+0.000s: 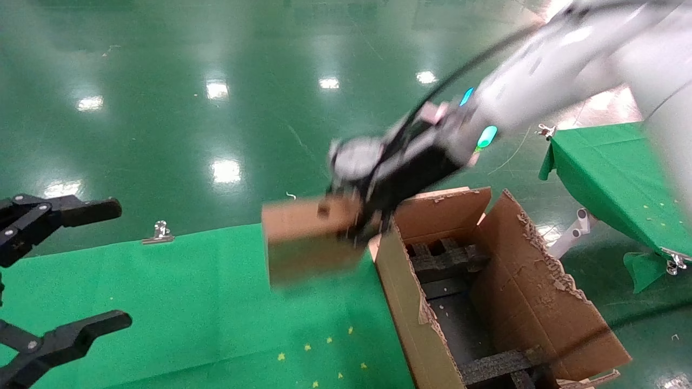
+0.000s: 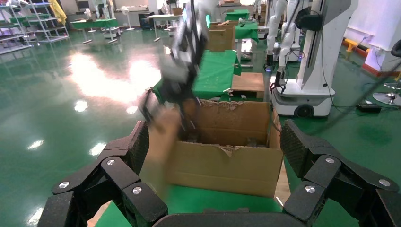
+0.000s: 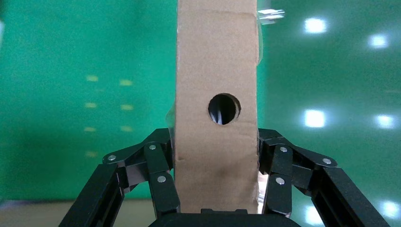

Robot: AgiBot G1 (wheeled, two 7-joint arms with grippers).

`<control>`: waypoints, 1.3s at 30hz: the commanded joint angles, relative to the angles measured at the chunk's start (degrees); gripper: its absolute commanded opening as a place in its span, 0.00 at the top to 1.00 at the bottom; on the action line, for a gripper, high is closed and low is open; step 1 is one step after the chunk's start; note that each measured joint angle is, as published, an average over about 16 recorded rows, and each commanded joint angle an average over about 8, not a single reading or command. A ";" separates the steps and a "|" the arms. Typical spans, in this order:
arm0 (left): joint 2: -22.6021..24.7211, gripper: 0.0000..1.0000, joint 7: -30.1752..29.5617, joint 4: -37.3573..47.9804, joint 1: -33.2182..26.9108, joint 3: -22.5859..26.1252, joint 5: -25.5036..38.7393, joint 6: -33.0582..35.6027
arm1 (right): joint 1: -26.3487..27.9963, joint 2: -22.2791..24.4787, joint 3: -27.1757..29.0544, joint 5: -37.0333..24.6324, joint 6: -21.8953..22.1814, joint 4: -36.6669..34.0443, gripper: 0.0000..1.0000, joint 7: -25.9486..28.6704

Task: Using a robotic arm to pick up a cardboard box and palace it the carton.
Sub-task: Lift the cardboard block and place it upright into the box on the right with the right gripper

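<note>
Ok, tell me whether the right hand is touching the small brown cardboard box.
Touching. The right wrist view shows the right hand with black fingers pressed against both sides of the small brown cardboard box.

Matt cardboard box (image 3: 217, 94), ragged corrugated carton (image 1: 519, 281), glossy floor (image 1: 162, 81)

The head view looks steeply down from above the right gripper (image 1: 351, 227). The right wrist view sits just behind that gripper's fingers (image 3: 163, 182), pressed close to the cardboard box (image 3: 217, 104) and facing the floor. The left wrist view looks level past the left gripper (image 2: 213, 151), sharing the carton (image 2: 227, 151) with the head view.
</note>
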 commanded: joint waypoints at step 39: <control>0.00 0.00 0.00 0.00 0.00 0.01 -0.01 0.00 | 16.06 27.48 -21.61 3.88 -1.59 5.24 1.00 11.49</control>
